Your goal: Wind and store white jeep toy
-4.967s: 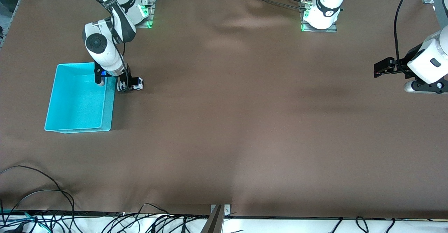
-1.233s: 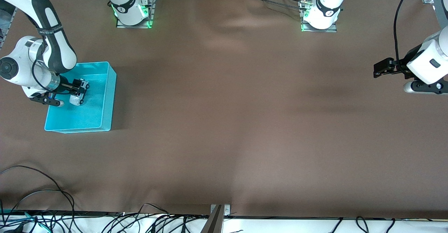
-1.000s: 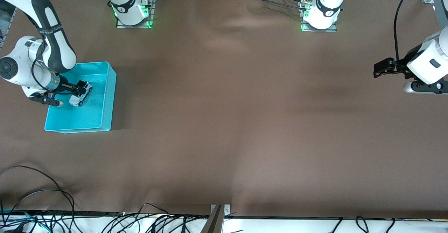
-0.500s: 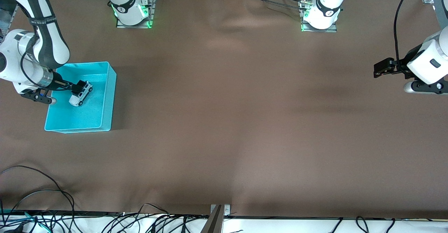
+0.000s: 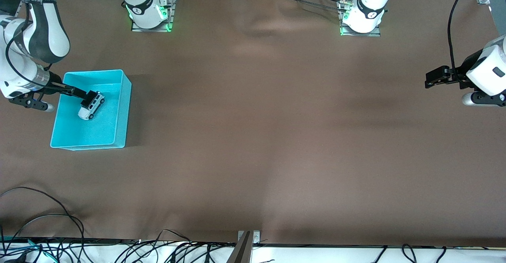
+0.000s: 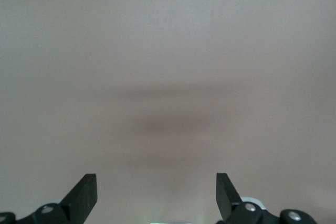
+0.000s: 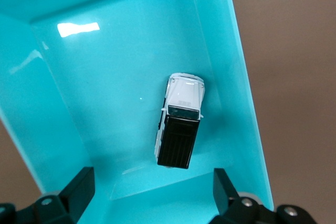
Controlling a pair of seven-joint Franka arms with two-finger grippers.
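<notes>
Resting on its wheels on the floor of the cyan bin point(image 5: 120, 108), the white jeep toy point(image 5: 91, 105) lies toward the right arm's end of the table point(image 5: 253, 136), its black roof up and no finger touching it. The right gripper point(image 5: 87, 95) hangs over the bin well above the toy; in the right wrist view its two black fingertips point(image 7: 79, 187) stand wide apart, holding nothing, with the toy point(image 7: 180, 127) and the bin's wall point(image 7: 239, 77) between and below them. The left arm waits at its own end of the table; the left gripper point(image 5: 431, 78) is spread wide over bare brown cloth, its fingertips point(image 6: 84, 192) empty. No brand, label or writing can be read on toy or bin.
</notes>
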